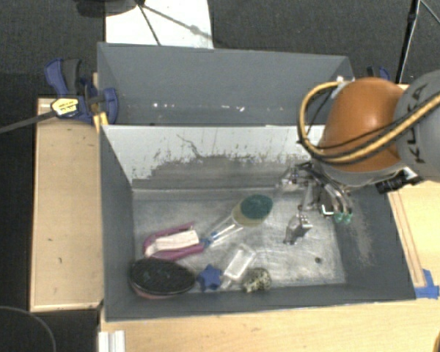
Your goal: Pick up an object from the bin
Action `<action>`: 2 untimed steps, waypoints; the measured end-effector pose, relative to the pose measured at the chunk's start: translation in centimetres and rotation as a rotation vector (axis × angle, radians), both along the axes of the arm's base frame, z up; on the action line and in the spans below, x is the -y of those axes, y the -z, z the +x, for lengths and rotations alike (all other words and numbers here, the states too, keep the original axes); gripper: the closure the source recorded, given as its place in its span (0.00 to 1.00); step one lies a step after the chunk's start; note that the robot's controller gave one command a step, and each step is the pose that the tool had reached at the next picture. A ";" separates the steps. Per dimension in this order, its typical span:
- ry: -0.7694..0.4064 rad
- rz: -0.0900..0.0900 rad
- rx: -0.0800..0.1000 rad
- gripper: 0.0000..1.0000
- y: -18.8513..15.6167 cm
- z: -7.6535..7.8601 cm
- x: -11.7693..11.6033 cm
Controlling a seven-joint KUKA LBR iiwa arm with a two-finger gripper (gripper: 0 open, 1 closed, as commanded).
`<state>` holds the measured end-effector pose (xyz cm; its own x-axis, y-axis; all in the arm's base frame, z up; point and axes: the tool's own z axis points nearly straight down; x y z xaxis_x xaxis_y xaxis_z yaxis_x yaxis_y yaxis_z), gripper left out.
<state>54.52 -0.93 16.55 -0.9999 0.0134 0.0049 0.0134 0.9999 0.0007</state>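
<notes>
the bin (119, 218) is the biggest thing here, grey and scuffed, and my arm comes in over its right side under the orange cover (359, 127). my gripper (312, 222) hangs low over bare floor in the right half, towards the back wall. i cannot tell how wide it stands, and i see nothing caught in it.

the things all lie to my left. the black oval brush (160, 277) sits in the front left corner, with a pink and white piece (174, 242) just behind it. the green-headed scrubber (254, 207), on a clear handle, is nearest to me, just beside the gripper. in front of it lie a clear piece (238, 261), a small blue piece (209, 277) and a speckled lump (257, 280), close together.

i judge this to be the approach step: nothing is picked yet. the next move calls for shifting left over one thing, most likely the scrubber, lining up across its narrow handle, then lowering and closing.
</notes>
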 end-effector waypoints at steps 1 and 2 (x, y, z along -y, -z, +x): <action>0.089 0.000 0.010 0.00 8.5 4.1 -6.8; 0.205 0.000 0.011 0.00 6.4 3.4 -6.4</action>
